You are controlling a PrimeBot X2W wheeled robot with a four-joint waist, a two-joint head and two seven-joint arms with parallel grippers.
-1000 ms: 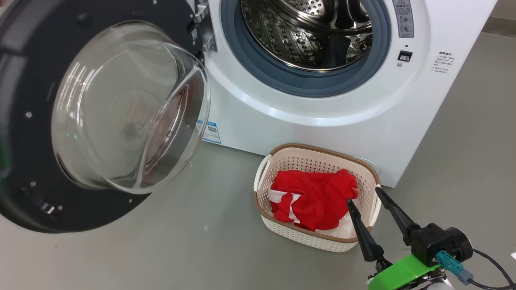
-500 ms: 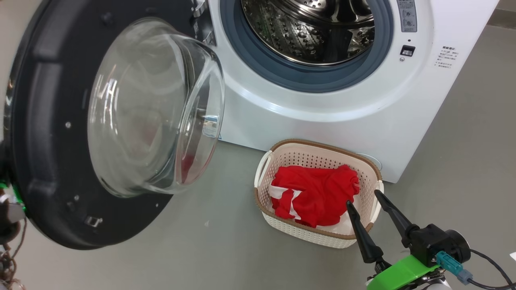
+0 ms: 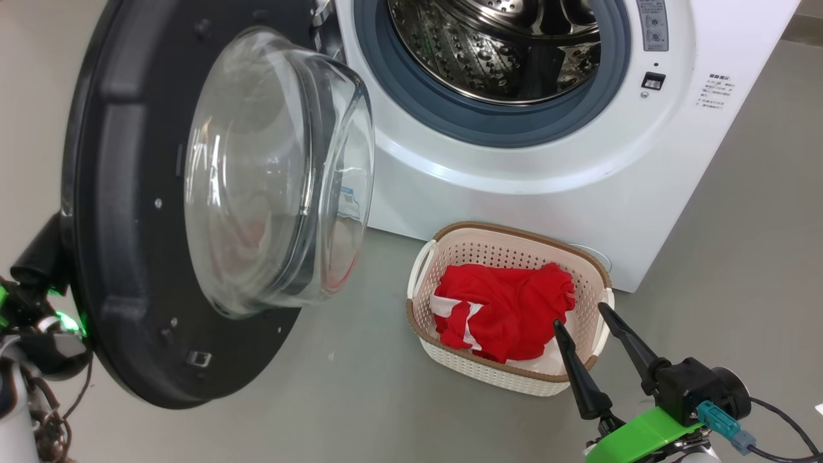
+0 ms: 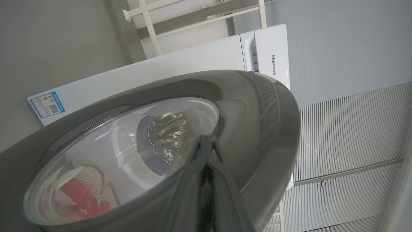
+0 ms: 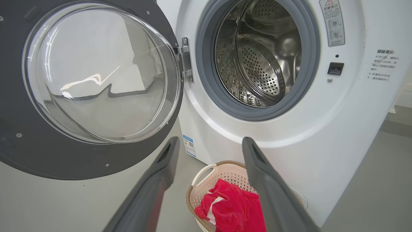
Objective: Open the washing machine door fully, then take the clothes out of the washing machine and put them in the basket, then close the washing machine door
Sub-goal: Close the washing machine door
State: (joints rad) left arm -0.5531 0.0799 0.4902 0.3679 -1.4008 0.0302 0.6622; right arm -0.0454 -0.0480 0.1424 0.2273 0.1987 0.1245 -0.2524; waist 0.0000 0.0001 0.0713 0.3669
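The washing machine (image 3: 514,186) stands with its steel drum (image 3: 495,45) showing no clothes inside. Its door (image 3: 128,193) hangs half swung, glass bowl facing the opening. My left gripper (image 3: 46,252) is shut and presses against the door's outer face (image 4: 257,112) from behind, fingertips together (image 4: 206,143). The red clothes (image 3: 508,312) lie in the basket (image 3: 514,233) on the floor before the machine. My right gripper (image 3: 578,316) hovers open at the basket's near right corner, holding nothing; in the right wrist view its fingers (image 5: 210,140) frame the basket (image 5: 206,170) and clothes (image 5: 231,206).
Grey floor (image 3: 347,399) spreads between the door and the basket and to the machine's right. A slatted white wall (image 4: 347,122) stands behind the machine in the left wrist view. A cable (image 3: 784,424) trails from my right wrist.
The door has swung round toward the machine's opening. My left gripper has come into the head view behind its rim. The right gripper, basket and clothes have stayed put.
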